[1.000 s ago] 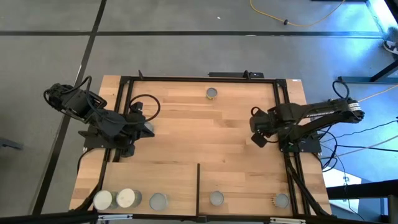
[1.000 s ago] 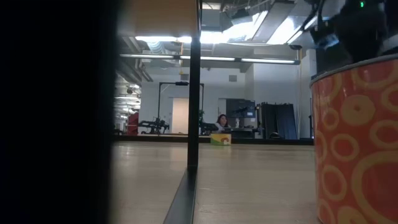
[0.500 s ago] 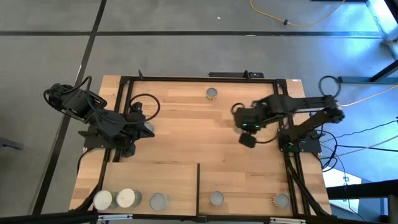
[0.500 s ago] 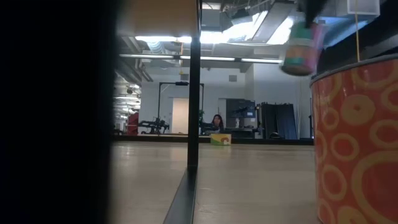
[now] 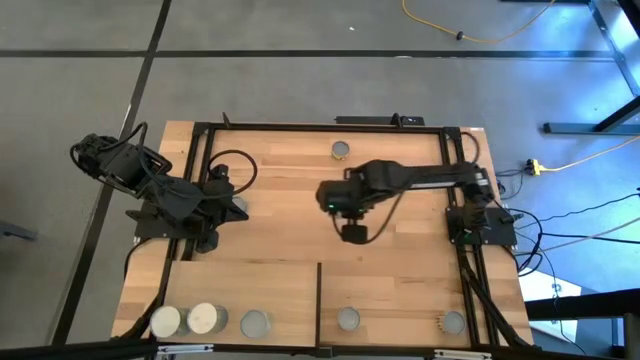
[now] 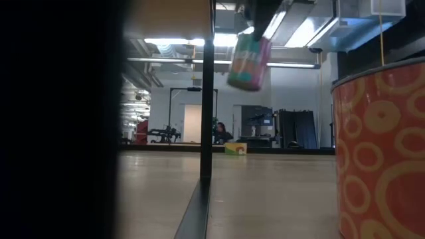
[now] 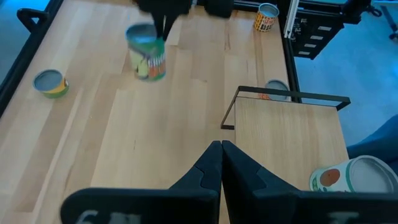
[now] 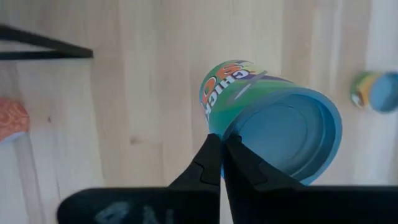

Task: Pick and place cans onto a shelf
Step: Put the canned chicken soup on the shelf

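My right gripper (image 5: 351,226) hangs over the middle of the table, shut on a can with a green and teal label (image 8: 267,118), which also shows in the left wrist view (image 7: 148,53) and the low view (image 6: 249,63). The shelf (image 5: 240,285), a pale board with a black upright edge (image 5: 318,300), lies at the table's near left. Two whitish-topped cans (image 5: 165,320) (image 5: 203,318) and a grey-topped can (image 5: 255,322) stand on it. My left gripper (image 7: 221,152) is shut and empty at the table's left side (image 5: 215,205). My right gripper pinches the can's top rim (image 8: 214,129) between its two fingers, at one side of the round end. The fingers (image 7: 165,22) come from above, pointing down. The can hangs below them, slightly tilted and lifted clear of the table.
A single can (image 5: 340,150) stands near the far edge. Two more cans (image 5: 347,319) (image 5: 452,322) stand by the near edge, right of the shelf. An orange-patterned can (image 6: 378,146) fills the low view's right. Black frame rails (image 5: 455,200) run along the table's sides.
My right gripper has gone from the table's right side toward the left, to the middle, carrying the can clear of the table. The can hangs tilted below the fingers.
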Motion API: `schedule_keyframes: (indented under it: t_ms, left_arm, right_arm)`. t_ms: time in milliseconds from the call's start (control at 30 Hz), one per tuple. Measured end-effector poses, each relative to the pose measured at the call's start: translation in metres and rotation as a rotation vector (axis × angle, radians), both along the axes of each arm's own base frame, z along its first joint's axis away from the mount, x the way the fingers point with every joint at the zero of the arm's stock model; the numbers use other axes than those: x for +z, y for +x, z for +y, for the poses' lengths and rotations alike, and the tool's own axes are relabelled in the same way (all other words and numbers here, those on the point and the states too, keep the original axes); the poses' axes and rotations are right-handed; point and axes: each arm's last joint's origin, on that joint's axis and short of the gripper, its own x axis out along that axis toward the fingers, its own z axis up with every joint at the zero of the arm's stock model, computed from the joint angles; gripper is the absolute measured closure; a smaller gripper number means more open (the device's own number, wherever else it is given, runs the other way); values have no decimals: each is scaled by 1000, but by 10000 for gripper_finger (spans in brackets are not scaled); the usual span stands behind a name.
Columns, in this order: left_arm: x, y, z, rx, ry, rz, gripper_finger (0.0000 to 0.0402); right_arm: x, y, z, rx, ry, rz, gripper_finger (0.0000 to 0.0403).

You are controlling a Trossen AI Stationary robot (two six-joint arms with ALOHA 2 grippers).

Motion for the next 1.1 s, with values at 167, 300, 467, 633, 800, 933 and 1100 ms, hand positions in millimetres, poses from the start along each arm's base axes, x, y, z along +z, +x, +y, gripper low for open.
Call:
schedule_keyframes:
  t_ms: [167,300,467,633,800,933,1100]
  left_arm:
    - [0,0,0,-2,-1,1,401]
    - [0,0,-1,-17,-13,7,401]
    - [0,0,-1,-22,-16,10,401]
    - [0,0,-1,-27,-13,10,401]
    - [0,0,-2,-46,-24,17,401]
    - [0,0,-2,-49,-26,18,401]
    - [0,0,-2,-49,-26,18,401]
  right_arm:
    - [-28,25,-8,29,65,-11,397]
    - [-53,40,-13,36,70,25,397]
    - [-89,56,-17,48,63,99,397]
    - [-112,65,-17,53,61,137,397]
    - [-117,67,-17,70,58,148,397]
    - [-117,67,-18,76,56,146,381]
    - [-117,67,-18,68,58,144,352]
